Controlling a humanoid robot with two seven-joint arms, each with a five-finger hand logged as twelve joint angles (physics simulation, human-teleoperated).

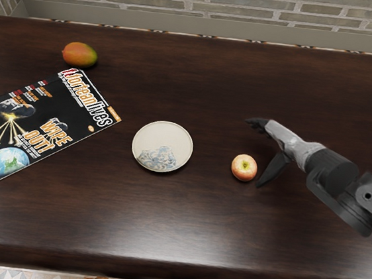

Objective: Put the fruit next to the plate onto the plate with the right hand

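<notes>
While the big dark table (175, 238) fills most of the picture, a magazine (45, 121) lies at the left, and the right hand (284, 146) reaches in from the right with its fingers spread wide, holding nothing. The white plate (162, 146) sits in the middle with no fruit on it, the mango (79, 54) is far off in the upper left, and the little apple (243, 167) waits just right of the plate, close by the hand. I think the job has hardly begun: the apple has yet to be grabbed, lifted and put on the plate.
</notes>
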